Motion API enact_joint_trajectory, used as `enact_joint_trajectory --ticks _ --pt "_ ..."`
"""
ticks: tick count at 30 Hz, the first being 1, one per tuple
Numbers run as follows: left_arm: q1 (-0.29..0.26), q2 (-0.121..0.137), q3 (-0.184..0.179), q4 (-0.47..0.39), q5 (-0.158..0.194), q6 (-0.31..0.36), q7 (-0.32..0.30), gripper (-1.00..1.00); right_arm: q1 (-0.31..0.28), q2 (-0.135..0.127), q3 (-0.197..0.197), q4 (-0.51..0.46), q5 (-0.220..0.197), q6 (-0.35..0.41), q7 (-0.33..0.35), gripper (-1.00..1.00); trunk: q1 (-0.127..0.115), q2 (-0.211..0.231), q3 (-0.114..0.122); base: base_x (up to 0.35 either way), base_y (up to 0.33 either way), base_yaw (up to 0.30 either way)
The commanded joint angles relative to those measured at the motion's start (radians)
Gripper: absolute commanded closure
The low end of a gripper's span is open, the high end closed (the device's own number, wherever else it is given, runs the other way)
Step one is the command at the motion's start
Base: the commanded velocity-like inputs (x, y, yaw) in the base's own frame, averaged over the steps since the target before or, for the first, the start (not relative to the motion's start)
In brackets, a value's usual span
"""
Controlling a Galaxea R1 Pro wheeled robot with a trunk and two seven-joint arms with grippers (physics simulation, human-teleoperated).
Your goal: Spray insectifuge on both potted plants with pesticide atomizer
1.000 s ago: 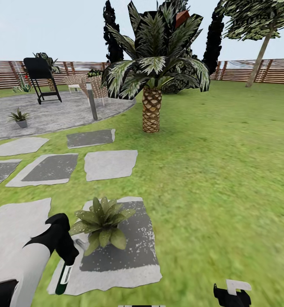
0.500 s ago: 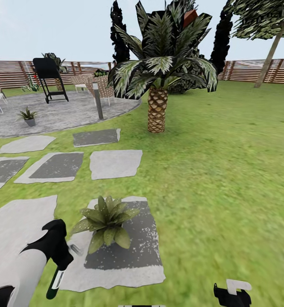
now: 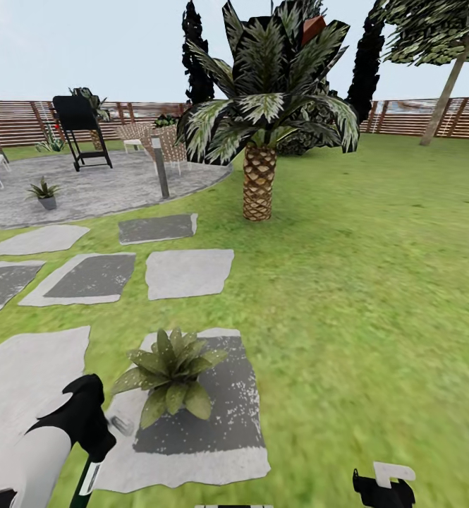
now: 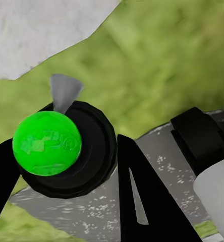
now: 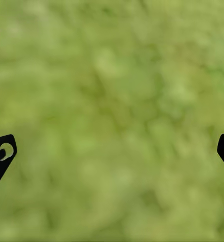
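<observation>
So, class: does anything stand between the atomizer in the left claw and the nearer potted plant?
Nothing visible does. The left claw holds the atomizer just beside the potted plant, with bare stepping stone between them.

Ahead of you the lawn (image 3: 375, 296) carries flat grey stepping stones (image 3: 188, 272). The nearest stone (image 3: 213, 437) bears a potted plant (image 3: 169, 375) with broad green leaves. Farther off to your left lies the round paved patio (image 3: 114, 189), with a second small potted plant (image 3: 45, 193), a black grill (image 3: 80, 129) and wicker chairs (image 3: 160, 147) on it. A palm (image 3: 260, 134) stands in the grass.
</observation>
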Motion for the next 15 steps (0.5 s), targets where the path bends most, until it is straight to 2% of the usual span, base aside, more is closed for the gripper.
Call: enact_joint_trajectory --ticks 1,5,9,11,15 --pt "0.0 -0.004 0.008 -0.006 -0.008 0.005 0.001 1.0 -0.001 0.0 -0.007 0.002 0.011 -0.003 -0.004 -1.0 0.0 0.0 -0.001 0.002 -0.001 0.0" --pt "0.001 -0.01 0.008 -0.022 -0.006 0.002 0.061 1.0 -0.001 0.005 -0.007 0.003 0.011 -0.003 -0.003 -1.0 0.0 0.0 -0.001 0.0 0.0 0.027" --pt "0.001 -0.015 0.008 -0.024 0.018 -0.028 0.1 1.0 -0.001 0.006 -0.007 0.003 0.011 -0.004 -0.004 -1.0 0.0 0.0 -0.001 0.0 0.0 0.2" --pt "0.001 -0.014 0.009 -0.022 0.051 -0.07 0.148 1.0 -0.001 0.006 -0.007 0.003 0.011 -0.003 -0.004 -1.0 0.0 0.0 -0.001 0.0 0.0 0.048" --pt "0.002 -0.015 0.007 -0.025 0.086 -0.08 0.166 1.0 -0.001 0.006 -0.006 0.003 0.011 -0.003 -0.003 -1.0 0.0 0.0 -0.001 0.0 0.0 0.01"
